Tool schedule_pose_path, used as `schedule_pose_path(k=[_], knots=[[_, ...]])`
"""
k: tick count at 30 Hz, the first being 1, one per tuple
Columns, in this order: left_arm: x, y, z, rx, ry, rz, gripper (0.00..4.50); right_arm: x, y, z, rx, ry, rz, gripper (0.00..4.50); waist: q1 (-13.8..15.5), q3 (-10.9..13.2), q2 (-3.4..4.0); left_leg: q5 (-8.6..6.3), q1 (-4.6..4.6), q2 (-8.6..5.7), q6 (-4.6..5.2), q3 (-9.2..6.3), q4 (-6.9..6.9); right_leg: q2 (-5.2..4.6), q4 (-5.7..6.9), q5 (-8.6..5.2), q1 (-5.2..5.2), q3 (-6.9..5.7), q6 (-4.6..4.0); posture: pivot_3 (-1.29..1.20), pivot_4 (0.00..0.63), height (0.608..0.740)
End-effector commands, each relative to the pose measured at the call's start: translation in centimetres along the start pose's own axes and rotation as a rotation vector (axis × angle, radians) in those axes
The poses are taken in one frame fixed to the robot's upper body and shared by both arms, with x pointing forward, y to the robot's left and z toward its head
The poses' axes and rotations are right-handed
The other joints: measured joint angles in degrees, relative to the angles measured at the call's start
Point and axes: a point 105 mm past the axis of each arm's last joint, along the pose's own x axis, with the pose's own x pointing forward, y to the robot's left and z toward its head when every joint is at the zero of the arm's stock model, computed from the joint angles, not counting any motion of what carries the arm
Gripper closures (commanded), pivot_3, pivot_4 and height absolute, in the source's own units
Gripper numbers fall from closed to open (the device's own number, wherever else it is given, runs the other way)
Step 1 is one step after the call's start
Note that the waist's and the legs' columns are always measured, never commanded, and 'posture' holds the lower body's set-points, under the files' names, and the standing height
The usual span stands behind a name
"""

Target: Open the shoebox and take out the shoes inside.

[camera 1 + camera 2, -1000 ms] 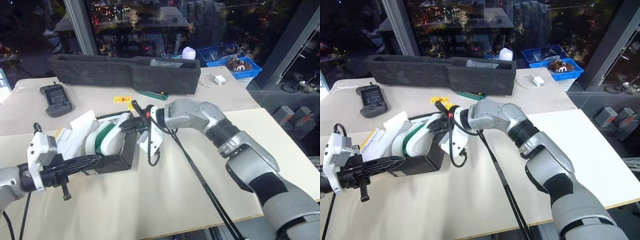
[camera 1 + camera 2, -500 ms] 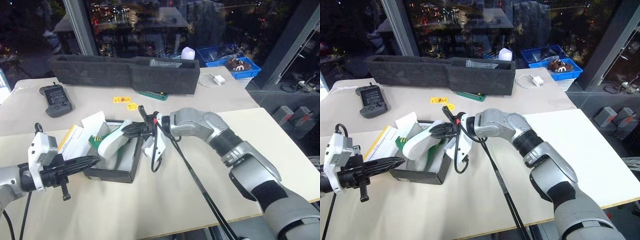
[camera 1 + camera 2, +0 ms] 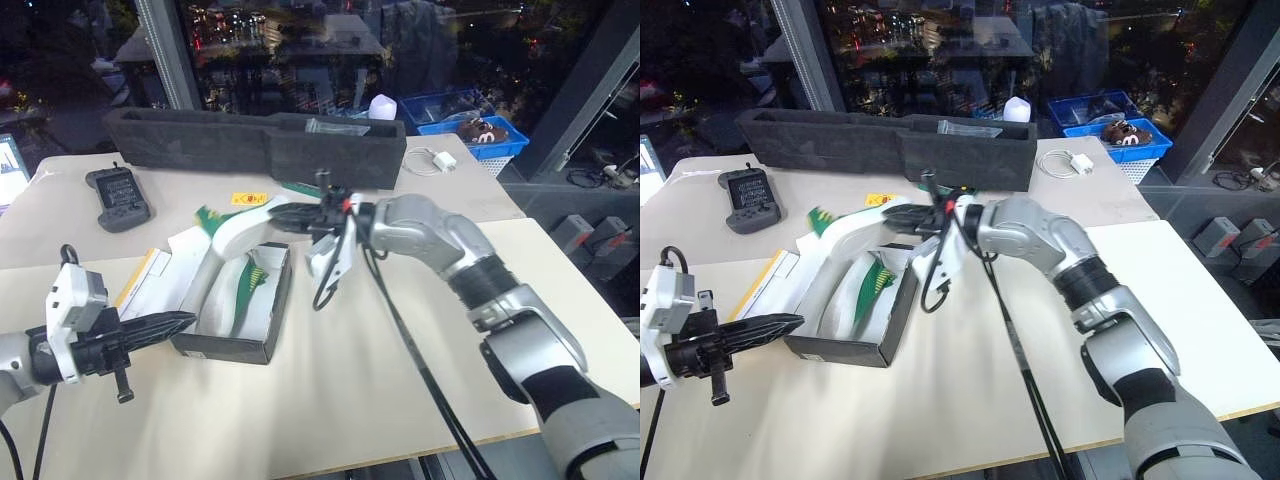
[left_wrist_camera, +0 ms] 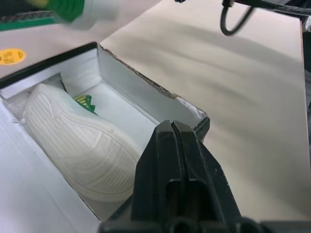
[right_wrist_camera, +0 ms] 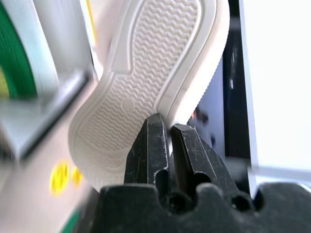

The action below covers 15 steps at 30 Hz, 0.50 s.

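I want to carry this green shoe point(image 3: 232, 236) clear of the shoebox point(image 3: 232, 318) rim and set it flat on the table point(image 3: 330, 390). My right gripper point(image 3: 297, 216) pinches its sole edge, fingers nearly together. My left gripper point(image 3: 172, 323) sits closed, empty, by the box's near corner; the second shoe point(image 4: 80, 141) lies inside.

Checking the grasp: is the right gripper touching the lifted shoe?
Touching. In the right wrist view the right gripper has its jaws pinched on the rim of the shoe, white sole facing the camera.
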Motion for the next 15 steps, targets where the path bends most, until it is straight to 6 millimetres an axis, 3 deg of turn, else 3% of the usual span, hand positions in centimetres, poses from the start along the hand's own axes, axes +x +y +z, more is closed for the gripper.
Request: schedule_pose_path(k=[1, 8, 11, 15], knots=[[-0.3, -0.4, 0.9, 0.024, -0.032, 0.012, 4.50, -2.3, -2.8, -1.8, 0.019, 0.127, -0.137, 4.49, -0.06, 0.00, -0.01, 0.00, 0.00, 0.00, 0.00, 0.00, 0.00, 0.00, 0.01, 0.00, 0.00, 0.02, 0.01, 0.00, 0.150, 0.738], [-1.7, -0.9, 1.3, -0.011, -0.052, 0.052, 4.50, -8.5, 2.1, -6.1, 0.080, 0.482, -0.055, 4.49, -0.18, 0.00, -0.03, 0.00, 0.01, -0.03, 0.00, 0.07, 0.00, 0.01, -0.04, 0.07, -0.02, 0.12, 0.16, 0.00, 0.150, 0.738], [-2.6, -1.3, 1.2, -0.032, -0.053, 0.087, 4.50, -11.8, 6.8, -7.8, 0.120, 0.654, 0.057, 4.49, -0.19, -0.01, -0.05, -0.01, 0.02, -0.04, 0.00, 0.10, 0.00, 0.00, -0.07, -0.02, -0.01, 0.19, 0.02, 0.00, 0.150, 0.738], [-3.5, -1.5, 1.1, -0.048, -0.054, 0.123, 4.50, -14.1, 9.7, -9.0, 0.144, 0.780, 0.126, 4.49, -0.46, 0.00, -0.08, -0.01, 0.12, -0.07, -0.01, 0.20, 0.06, 0.00, -0.02, -0.01, -0.01, 0.37, 0.06, 0.00, 0.150, 0.738]])
